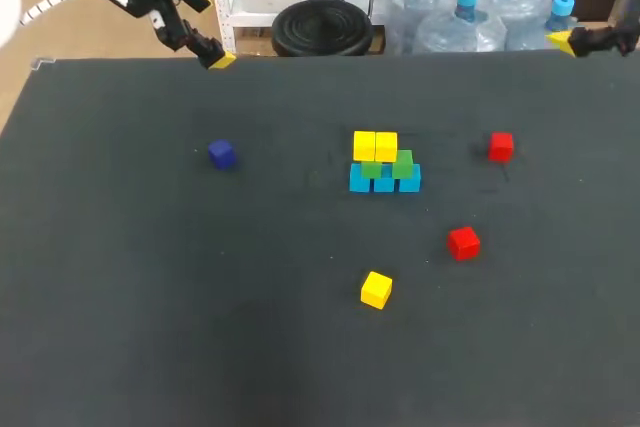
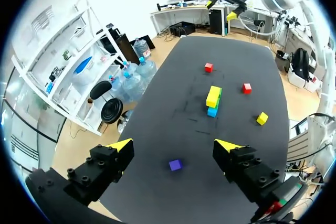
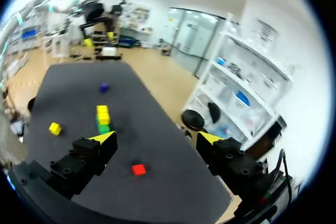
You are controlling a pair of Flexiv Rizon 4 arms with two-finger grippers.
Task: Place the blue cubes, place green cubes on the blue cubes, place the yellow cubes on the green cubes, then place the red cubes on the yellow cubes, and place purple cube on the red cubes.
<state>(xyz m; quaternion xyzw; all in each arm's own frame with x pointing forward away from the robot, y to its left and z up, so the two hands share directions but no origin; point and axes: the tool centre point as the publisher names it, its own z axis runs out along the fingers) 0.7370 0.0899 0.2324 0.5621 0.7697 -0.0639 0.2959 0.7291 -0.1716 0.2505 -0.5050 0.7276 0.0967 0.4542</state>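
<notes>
- Three blue cubes (image 1: 384, 183) sit in a touching row mid-table.
- Two green cubes (image 1: 403, 164) sit on the blue row.
- Two yellow cubes (image 1: 375, 146) sit side by side on the greens, toward the row's left end.
- A loose yellow cube (image 1: 376, 289) lies on the table on the robot's side of the stack, apart from it.
- The near red cube (image 1: 463, 243) is on the table, right of the stack and closer to the robot, touching nothing.
- The far red cube (image 1: 501, 146) is on the table further right, about level with the stack, and alone.
- The purple cube (image 1: 222, 154) is on the table well left of the stack, alone.
- The left gripper (image 2: 174, 147) is above the table's far left corner, fingers wide apart and holding nothing. In its wrist view the purple cube lies just ahead, with the stack further on.
- The right gripper (image 3: 156, 139) is above the far right corner, fingers wide apart and holding nothing. In its wrist view the far red cube lies just ahead, with the stack and purple cube beyond.
- The table (image 1: 150, 327) is black.
</notes>
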